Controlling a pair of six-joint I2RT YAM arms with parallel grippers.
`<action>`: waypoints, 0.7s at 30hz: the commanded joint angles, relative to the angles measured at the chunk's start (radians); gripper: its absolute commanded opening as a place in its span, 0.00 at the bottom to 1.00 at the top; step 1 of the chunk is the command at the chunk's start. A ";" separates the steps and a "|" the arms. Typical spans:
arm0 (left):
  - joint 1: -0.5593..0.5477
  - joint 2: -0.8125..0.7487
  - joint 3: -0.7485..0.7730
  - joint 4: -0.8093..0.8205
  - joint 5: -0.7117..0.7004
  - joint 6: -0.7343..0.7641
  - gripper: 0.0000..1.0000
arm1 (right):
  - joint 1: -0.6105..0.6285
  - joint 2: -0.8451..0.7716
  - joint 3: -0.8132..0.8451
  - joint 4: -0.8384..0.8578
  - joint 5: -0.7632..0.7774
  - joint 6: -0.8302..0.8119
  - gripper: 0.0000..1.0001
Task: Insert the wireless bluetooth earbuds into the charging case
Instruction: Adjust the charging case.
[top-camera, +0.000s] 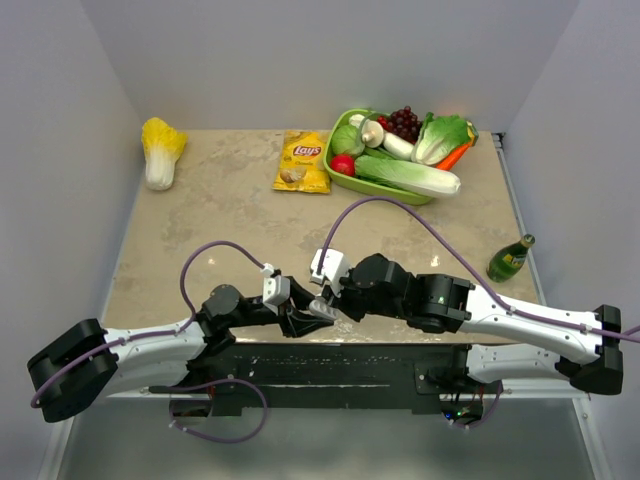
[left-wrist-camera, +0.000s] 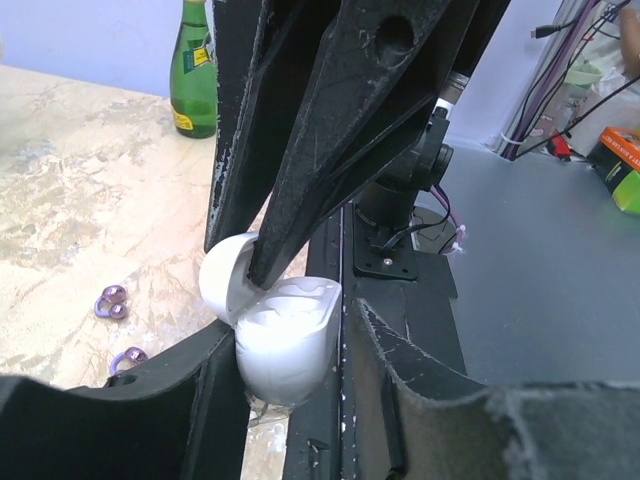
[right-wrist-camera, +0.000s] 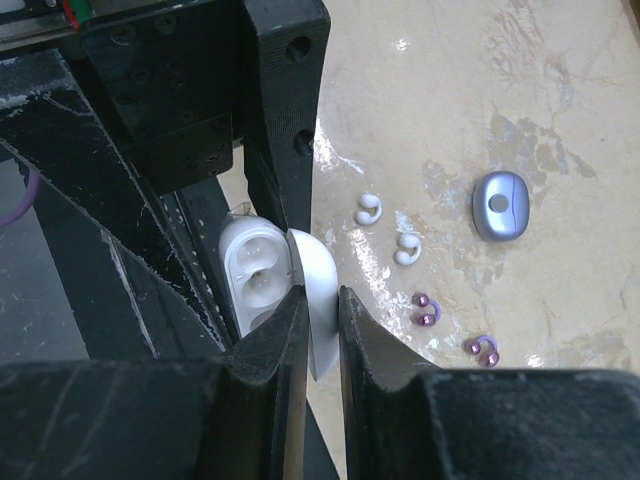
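Near table edge: gripping white charging case body with left gripper, pinching its open lid with right gripper. Just beyond on the beige marbled top: two white earbuds, two purple earbuds, all loose outside the case, plus a closed grey-blue case. Farther back: green bottle, chips bag, vegetable basket, cabbage, against plain pale walls.

White charging case open (hinged wide); two white earbuds, two purple earbuds lying loose nearby.
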 joint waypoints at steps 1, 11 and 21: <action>-0.006 0.004 0.031 0.024 0.005 0.006 0.42 | -0.005 -0.016 0.047 0.006 0.017 -0.023 0.00; -0.006 0.009 0.036 0.007 0.003 0.010 0.41 | -0.005 -0.020 0.045 -0.001 0.020 -0.024 0.00; -0.006 0.012 0.039 -0.004 0.010 0.010 0.32 | -0.004 -0.023 0.047 -0.004 0.023 -0.024 0.00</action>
